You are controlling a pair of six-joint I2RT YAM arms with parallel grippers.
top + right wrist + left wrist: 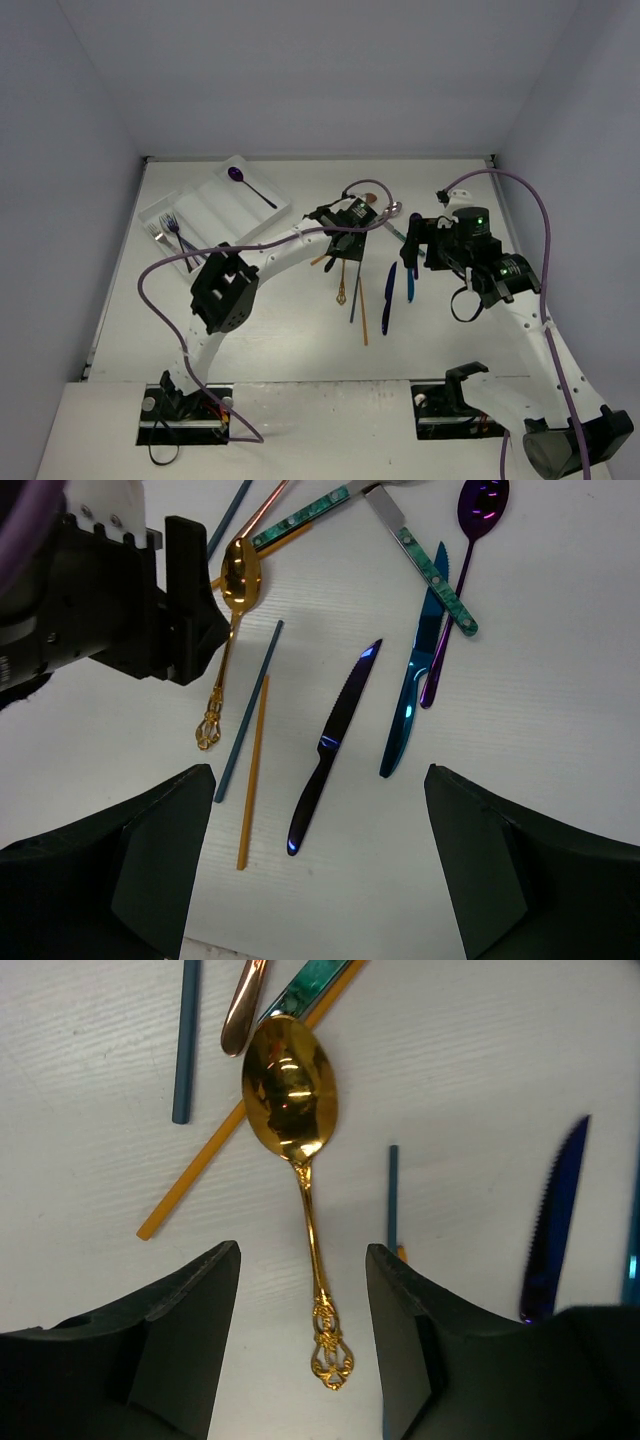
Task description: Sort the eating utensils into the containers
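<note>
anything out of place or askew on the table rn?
Nothing damaged, but the loose ones lie jumbled: the gold spoon has its bowl across a gold chopstick, and a teal-handled piece crosses a purple slotted spoon. The tray holds only a purple spoon and forks.

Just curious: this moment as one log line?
left gripper open, straddling gold spoon | right gripper open, empty | tray: purple spoon, forks
</note>
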